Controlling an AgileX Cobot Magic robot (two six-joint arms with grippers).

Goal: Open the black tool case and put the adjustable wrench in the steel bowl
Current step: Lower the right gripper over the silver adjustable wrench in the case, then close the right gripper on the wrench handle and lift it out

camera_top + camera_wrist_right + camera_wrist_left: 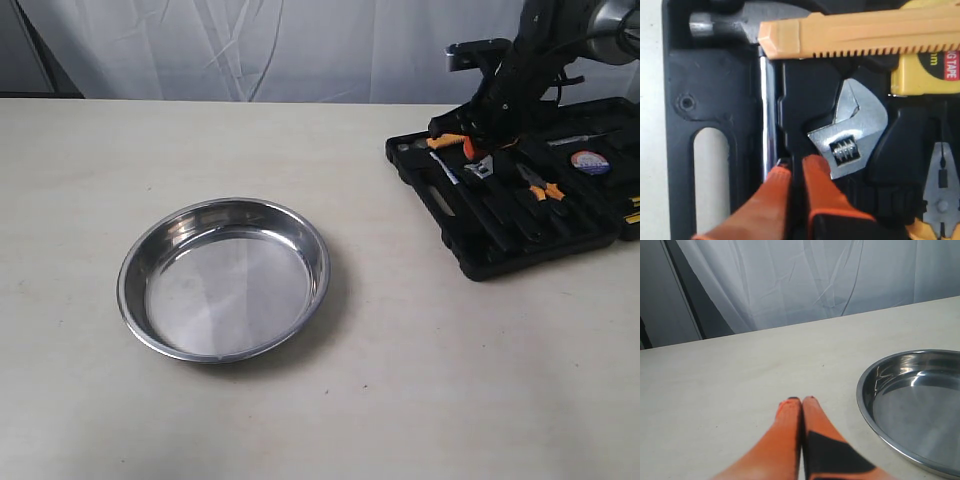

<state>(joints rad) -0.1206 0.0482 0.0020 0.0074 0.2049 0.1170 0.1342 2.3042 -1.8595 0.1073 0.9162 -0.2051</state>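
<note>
Exterior and wrist views. We are looking at the black tool case (470, 255) lying open at the far right of the table (330, 410). The adjustable wrench (478, 168) is resting in its moulded slot inside the case, silver head showing. It is lying between the long orange-yellow tool (855, 32) and the orange-handled pliers (541, 186).

The right gripper (796, 167) is hanging over the case. Its orange fingers (815, 175) are drawn almost together, with only a thin slit between them, and they are gripping nothing. We are seeing the tips just beside the wrench head rather than around it, with a hammer (725, 22) lying along the case edge beyond.

The steel bowl (223, 285) is sitting left of centre on the table, well apart from the case and the wrench.

The left gripper (801, 400) is hovering over the tabletop near the bowl's rim. Its two fingers are pressing flat against each other and are holding nothing.
</note>
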